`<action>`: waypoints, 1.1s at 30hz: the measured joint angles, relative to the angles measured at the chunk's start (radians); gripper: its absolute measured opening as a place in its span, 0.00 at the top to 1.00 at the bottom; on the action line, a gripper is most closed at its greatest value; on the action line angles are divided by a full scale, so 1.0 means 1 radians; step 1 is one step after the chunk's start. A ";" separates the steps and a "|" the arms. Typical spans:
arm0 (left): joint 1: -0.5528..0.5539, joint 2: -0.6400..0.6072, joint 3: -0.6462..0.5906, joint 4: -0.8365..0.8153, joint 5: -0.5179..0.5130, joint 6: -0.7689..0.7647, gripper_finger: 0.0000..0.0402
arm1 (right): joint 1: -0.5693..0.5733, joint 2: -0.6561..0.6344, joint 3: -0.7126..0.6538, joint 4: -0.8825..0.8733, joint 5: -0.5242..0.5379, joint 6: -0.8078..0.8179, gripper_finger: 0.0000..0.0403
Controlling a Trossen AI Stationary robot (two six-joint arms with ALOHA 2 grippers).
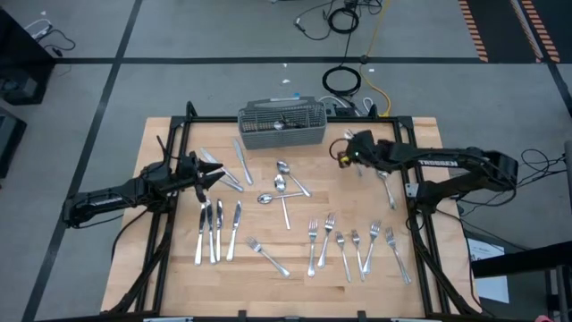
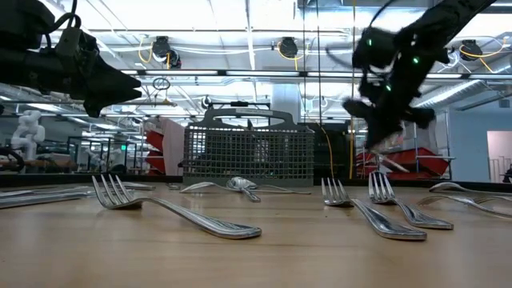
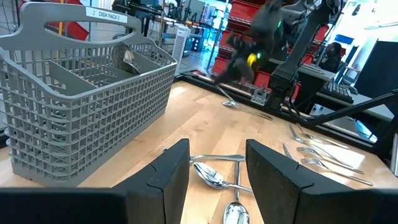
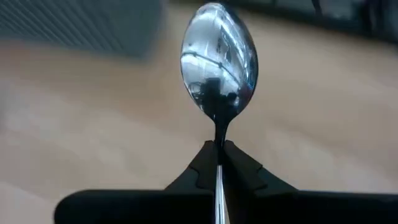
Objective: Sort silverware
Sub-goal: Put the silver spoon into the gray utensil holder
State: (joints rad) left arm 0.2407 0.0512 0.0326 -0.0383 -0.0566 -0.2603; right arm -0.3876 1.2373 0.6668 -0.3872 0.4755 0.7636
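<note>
Wooden table (image 1: 179, 259) (silverware (image 1: 217, 231), basket (image 1: 281, 126))

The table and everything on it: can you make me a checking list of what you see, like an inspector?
Surface: wooden table, bare between the pieces.
Job's things: forks, knives and spoons lie loose in groups; one spoon is gripped at its neck, off the table.
Clutter: grey cutlery basket at the far edge, some silverware inside.
Grippers: right gripper shut on the spoon, near the basket; left gripper open, hovering above the knives.
Cables: coiled cables on the floor beyond the table.
Surroundings: workshop with shelving; no person seen.
</note>
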 joint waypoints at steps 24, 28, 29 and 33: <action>0.000 0.000 0.001 0.001 0.000 0.005 0.59 | -0.033 0.317 0.017 1.373 -0.081 -0.647 1.00; 0.000 0.000 0.001 0.001 -0.001 0.013 0.59 | -0.056 0.393 0.089 1.388 -0.140 -0.649 1.00; 0.000 0.000 0.001 0.001 -0.001 0.014 0.59 | -0.060 0.414 0.115 1.390 -0.163 -0.655 1.00; 0.000 0.000 0.001 0.002 -0.006 0.014 0.59 | -0.071 0.494 0.226 1.356 -0.195 -0.691 1.00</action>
State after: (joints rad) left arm 0.2409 0.0513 0.0338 -0.0368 -0.0624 -0.2462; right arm -0.4586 1.7315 0.8929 0.9691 0.2809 0.0722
